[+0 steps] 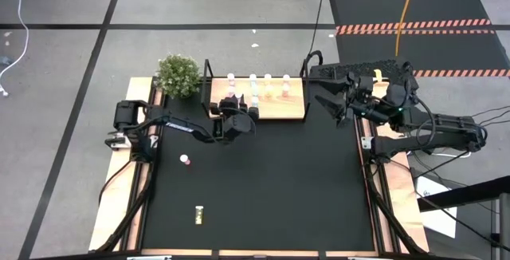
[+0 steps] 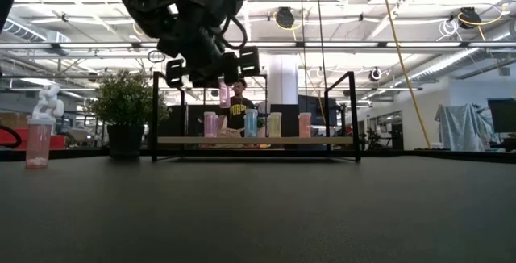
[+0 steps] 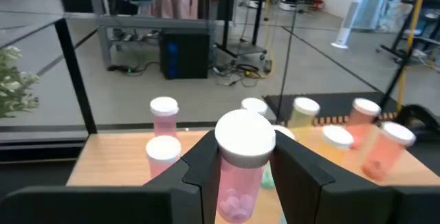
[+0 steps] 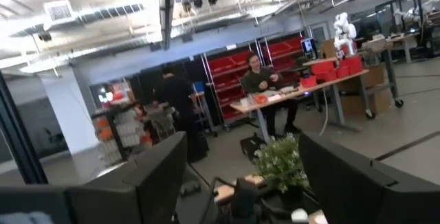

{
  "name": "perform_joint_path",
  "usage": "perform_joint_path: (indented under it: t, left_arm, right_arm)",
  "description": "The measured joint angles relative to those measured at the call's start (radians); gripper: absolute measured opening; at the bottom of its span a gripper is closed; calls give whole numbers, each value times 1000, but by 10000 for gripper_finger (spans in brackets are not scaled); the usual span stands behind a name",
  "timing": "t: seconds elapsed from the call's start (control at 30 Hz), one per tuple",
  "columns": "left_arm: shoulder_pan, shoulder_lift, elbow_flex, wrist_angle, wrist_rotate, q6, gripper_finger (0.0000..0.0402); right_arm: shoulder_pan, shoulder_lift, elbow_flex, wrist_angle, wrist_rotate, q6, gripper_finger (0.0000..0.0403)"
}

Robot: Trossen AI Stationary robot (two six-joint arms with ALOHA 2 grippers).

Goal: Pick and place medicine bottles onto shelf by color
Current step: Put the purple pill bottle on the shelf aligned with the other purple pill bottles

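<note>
Overhead coverage is given by the high view: the left gripper is seen at the upper centre of the frame, just at the near edge of the shelf, where several bottles are already stood in a row. Two more are left on the black mat: a pink bottle at centre left, and a yellow bottle lower down, lying on its side. The right gripper is parked at the upper right beside the shelf, jaws wide and empty.

In the low view, what the overhead angle hides is shown: the held bottle is carried above the level of the shelf board, at the upper left of centre.

In the left wrist view, the grip itself is made plain. The pink-bodied, white-capped bottle is pinched upright between the two dark fingers, which are closed partway round its body just under the cap. It is judged light, rigid and smooth, so a mid-body hold is preferred over the cap.

In the right wrist view, only open fingers and the room are seen.
</note>
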Motion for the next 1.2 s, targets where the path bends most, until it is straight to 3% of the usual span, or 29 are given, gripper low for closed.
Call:
perform_joint_path:
  t: [0.23,0.47,0.8,1.2]
  left_arm:
    - [37,0,1,-29,8,1,115]
    - [52,0,2,-105,62,12,115]
    - [60,0,2,-325,103,-247,115]
    - [83,-1,2,-393,185,-274,115]
  right_arm:
    - [0,-2,0,-33,0,-60,274]
    - [0,-15,0,-177,1,-88,274]
    - [0,-25,0,-290,-1,-54,274]
    - [8,-28,0,-311,-53,4,274]
